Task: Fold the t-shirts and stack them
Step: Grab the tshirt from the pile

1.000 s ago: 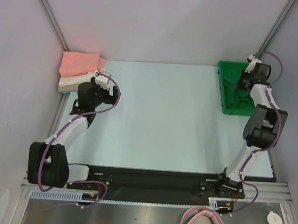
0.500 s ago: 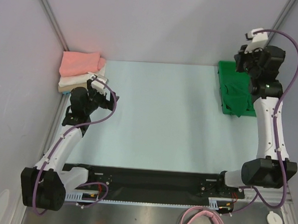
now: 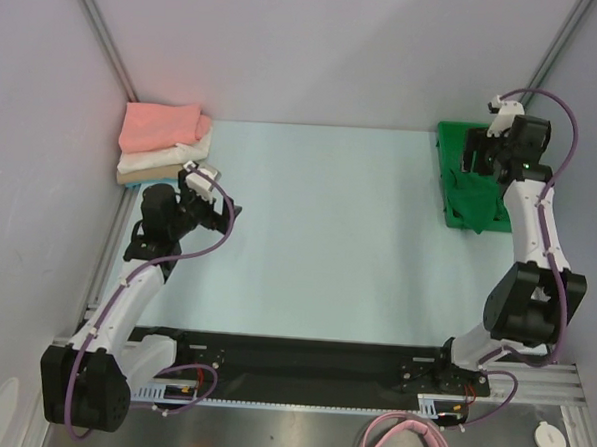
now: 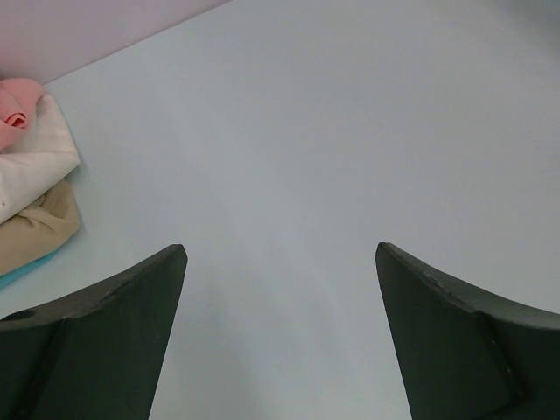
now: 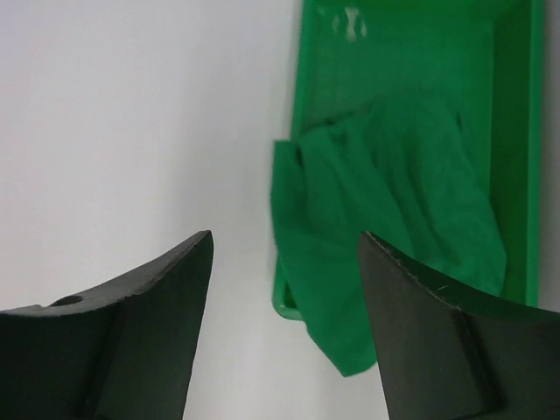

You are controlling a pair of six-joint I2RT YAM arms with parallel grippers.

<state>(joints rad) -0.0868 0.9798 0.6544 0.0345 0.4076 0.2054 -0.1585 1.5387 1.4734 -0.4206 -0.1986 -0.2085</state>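
Note:
A dark green t-shirt [image 5: 385, 192] lies crumpled in the green bin [image 5: 516, 131] at the back right, one corner hanging over the bin's near edge onto the table. My right gripper [image 5: 284, 234] hovers open above that edge, nothing between its fingers; from above the right gripper [image 3: 471, 157] is over the green t-shirt [image 3: 475, 198]. At the back left, folded t-shirts are stacked: pink [image 3: 161, 124] on white [image 3: 162, 159] on tan [image 3: 131, 177]. My left gripper [image 3: 226, 209] stands open over bare table, to the right of and nearer than the stack.
The enclosure walls close in behind and at both sides, with the stack in the left corner and the bin [image 3: 444, 151] near the right wall. In the left wrist view the left gripper [image 4: 280, 249] faces pale table, with the stack's white shirt [image 4: 31, 162] at the left edge.
My right gripper has opened and risen over the bin, where the green t-shirt now lies loose. The left arm has drawn a little away from the stack.

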